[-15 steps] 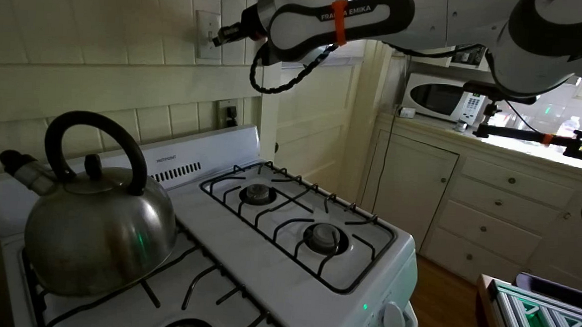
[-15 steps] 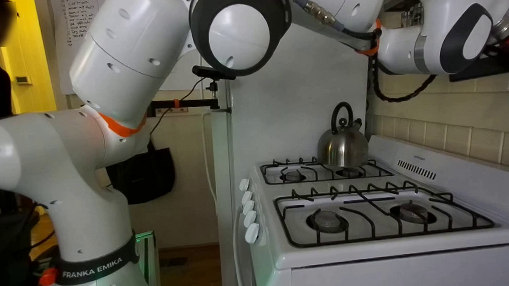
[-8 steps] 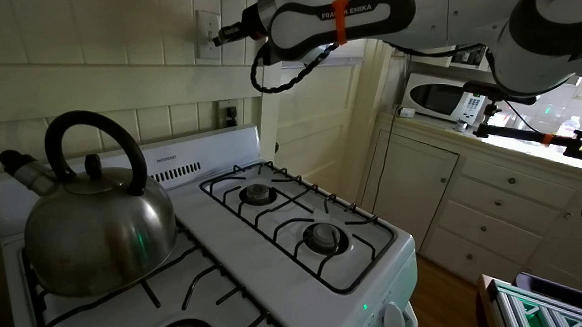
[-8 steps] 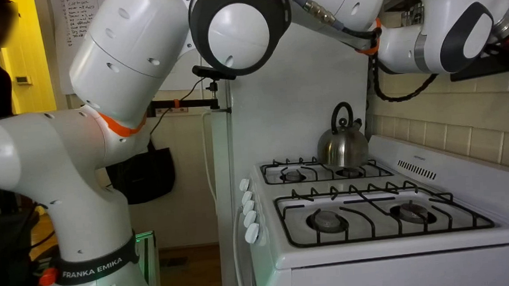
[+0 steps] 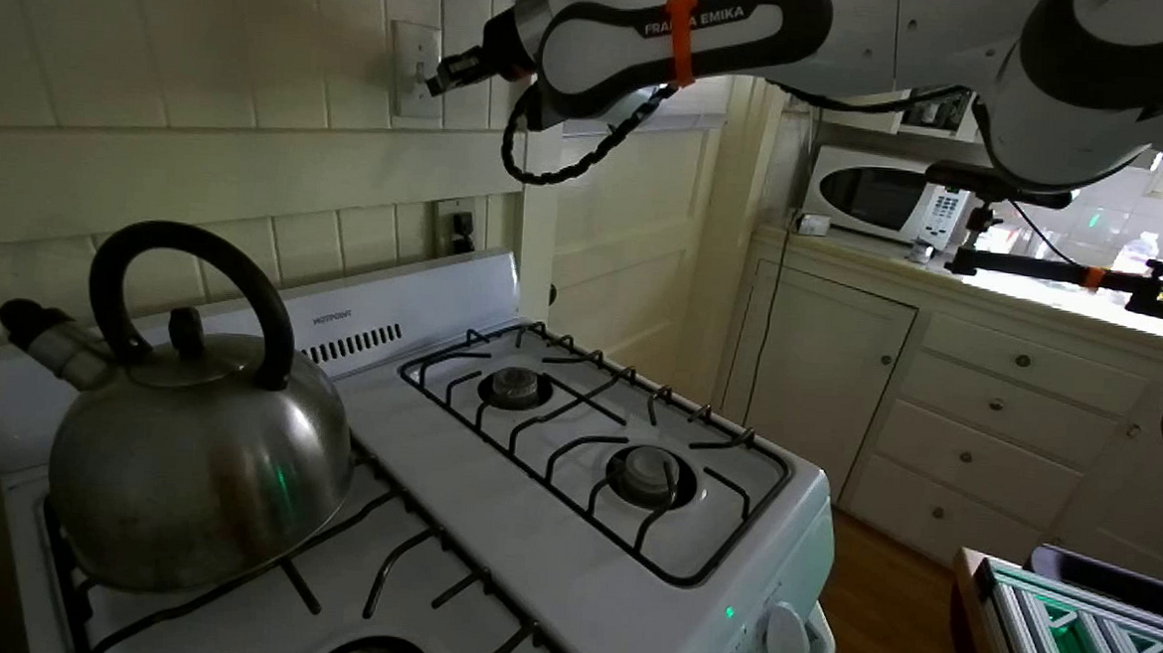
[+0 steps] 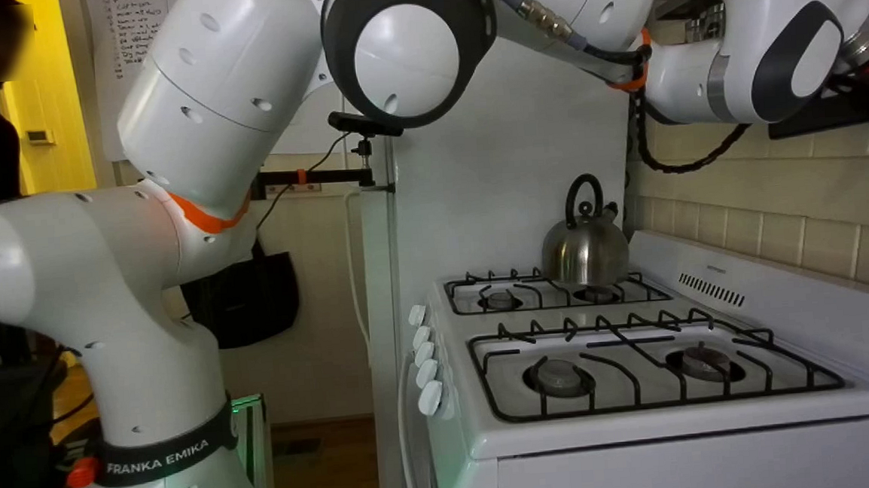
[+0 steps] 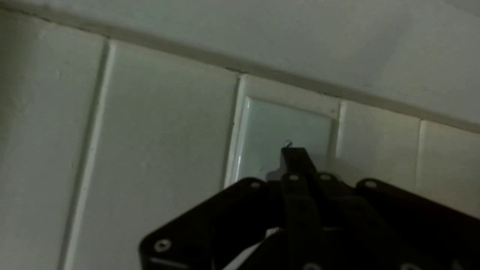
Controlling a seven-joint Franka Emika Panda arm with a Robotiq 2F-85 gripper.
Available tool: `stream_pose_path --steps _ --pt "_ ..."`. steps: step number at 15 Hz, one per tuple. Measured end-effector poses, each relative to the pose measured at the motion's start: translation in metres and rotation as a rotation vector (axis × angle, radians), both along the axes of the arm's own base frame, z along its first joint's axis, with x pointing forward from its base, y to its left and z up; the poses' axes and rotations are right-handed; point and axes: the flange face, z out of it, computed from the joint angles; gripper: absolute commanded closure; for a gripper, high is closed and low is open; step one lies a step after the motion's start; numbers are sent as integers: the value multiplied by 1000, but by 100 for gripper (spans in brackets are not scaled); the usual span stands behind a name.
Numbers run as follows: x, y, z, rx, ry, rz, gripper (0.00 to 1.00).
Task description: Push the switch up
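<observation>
In an exterior view, the wall (image 5: 208, 38) gives free room left of the switch (image 5: 412, 64), while the claw (image 5: 433, 82) crowds its right edge. A rail (image 5: 251, 170) runs just below. Open air lies between the drooping cable (image 5: 549, 180) and the stove (image 5: 516, 522); to the left, the kettle (image 5: 201, 466) blocks low passage.

switch (image 7: 279, 125) partly hidden by tool (image 7: 300, 161), arm (image 5: 880, 39) cropped

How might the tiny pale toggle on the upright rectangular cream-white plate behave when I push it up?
Being tiny, the toggle may let the shut black gripper slip past. The plate likely won't shift: a slotted screw shows in it.
</observation>
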Motion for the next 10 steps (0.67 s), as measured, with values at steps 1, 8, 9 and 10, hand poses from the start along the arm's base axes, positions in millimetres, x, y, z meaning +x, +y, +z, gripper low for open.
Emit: stream_pose_path --steps 1,8,9,10 --pt "0 0 0 0 0 0 100" --pt "0 1 2 3 -3 2 100" --pt "0 1 3 4 -4 4 100" --pt "0 2 3 5 -6 6 100"
